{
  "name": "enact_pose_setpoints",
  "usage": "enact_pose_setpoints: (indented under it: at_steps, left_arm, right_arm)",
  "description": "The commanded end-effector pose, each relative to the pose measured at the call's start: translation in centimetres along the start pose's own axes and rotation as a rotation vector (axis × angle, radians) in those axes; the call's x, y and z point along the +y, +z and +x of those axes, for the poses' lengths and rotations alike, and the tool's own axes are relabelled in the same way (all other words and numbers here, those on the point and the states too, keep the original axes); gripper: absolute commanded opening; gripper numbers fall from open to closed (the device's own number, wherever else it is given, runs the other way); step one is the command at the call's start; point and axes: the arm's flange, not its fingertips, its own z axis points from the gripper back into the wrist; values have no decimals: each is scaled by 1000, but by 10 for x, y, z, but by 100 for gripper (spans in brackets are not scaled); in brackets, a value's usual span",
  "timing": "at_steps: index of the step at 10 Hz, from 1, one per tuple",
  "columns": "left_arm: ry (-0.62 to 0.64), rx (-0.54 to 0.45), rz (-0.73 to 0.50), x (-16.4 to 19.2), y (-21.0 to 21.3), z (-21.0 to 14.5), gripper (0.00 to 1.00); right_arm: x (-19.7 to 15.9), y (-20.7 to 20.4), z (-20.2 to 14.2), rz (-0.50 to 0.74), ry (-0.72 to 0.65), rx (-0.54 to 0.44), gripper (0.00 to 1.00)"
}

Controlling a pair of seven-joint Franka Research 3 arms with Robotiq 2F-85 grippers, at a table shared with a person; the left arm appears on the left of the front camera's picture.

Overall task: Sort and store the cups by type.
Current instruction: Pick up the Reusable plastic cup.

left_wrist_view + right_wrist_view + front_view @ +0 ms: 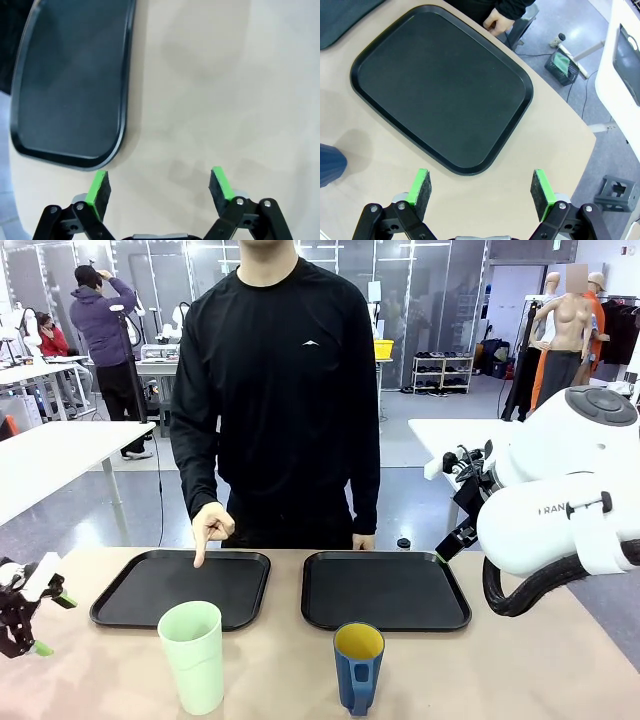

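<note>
Mint-green tumbler (192, 655) is standing apart from the wide-open, empty left gripper (53, 624); the dark blue mug (329, 164) is sitting clear of the equally wide, empty right gripper (482, 192)

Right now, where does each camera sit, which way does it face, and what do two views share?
Front: between the arms, facing across the table at the person pointing at the left tray; left gripper and right arm show.
Left wrist: on that wrist, looking down at table and that tray; open left gripper shows.
Right wrist: on that wrist, looking down at the right tray; open right gripper shows.
Shared: front and right wrist both show the right tray.
</note>
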Motion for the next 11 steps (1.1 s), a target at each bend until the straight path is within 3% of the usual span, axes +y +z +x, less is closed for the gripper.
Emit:
enact_pose_setpoints:
  at_steps: [1, 3, 4, 5, 7, 8, 11]
  left_arm:
    - [-26, -20, -4, 1, -32, -12, 100]
    - [-104, 38, -37, -4, -40, -8, 100]
    - [-167, 247, -24, -9, -38, -13, 100]
    - [-189, 372, -21, -16, -29, -16, 100]
    - [-224, 420, -13, -30, -3, -18, 100]
    - [-212, 389, -32, -32, 5, -20, 100]
    - [-55, -195, -62, -12, 16, 8, 100]
  right_arm:
    - [-1, 0, 1, 1, -1, 0, 100]
    - [-1, 0, 1, 1, -1, 0, 100]
    - [-1, 0, 1, 1, -1, 0, 100]
    - [-1, 0, 1, 1, -1, 0, 100]
    - [-1, 0, 1, 1, -1, 0, 100]
    - [-1, 0, 1, 1, -1, 0, 100]
    - [-1, 0, 1, 1, -1, 0, 100]
